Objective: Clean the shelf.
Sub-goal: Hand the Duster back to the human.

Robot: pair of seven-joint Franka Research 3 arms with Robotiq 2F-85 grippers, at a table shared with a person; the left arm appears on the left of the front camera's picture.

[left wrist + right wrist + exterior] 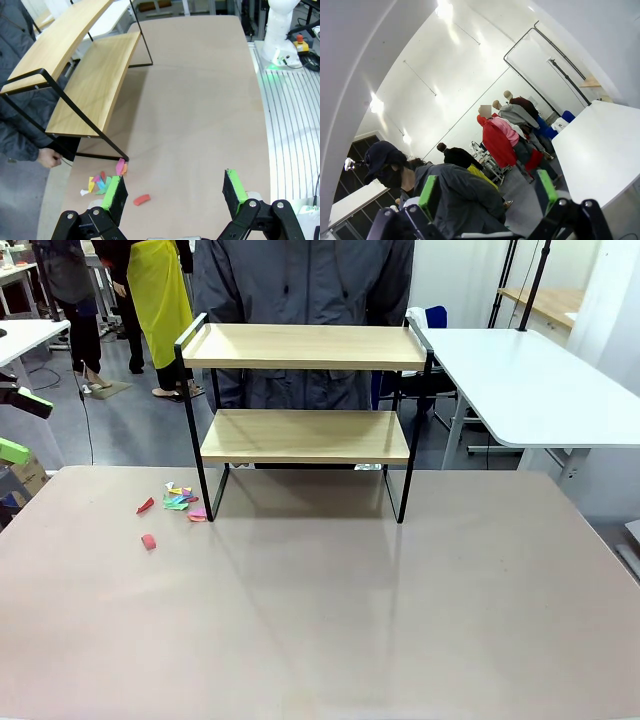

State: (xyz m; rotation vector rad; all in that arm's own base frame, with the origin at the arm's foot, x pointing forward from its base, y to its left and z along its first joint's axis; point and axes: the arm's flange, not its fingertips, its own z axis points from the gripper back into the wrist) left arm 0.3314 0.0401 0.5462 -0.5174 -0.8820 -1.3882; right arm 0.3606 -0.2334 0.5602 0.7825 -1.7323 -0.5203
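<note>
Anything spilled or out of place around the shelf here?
Yes: small coloured paper scraps lie scattered on the table by the shelf's left foot, with two red bits farther out. Both boards look bare.

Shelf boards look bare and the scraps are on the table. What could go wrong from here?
1. The paper scraps lie against the shelf foot, so sweeping could knock the thin frame.
2. The open left gripper hangs well away from them; flat scraps may slip.
3. The person's hand is beside the shelf leg.
</note>
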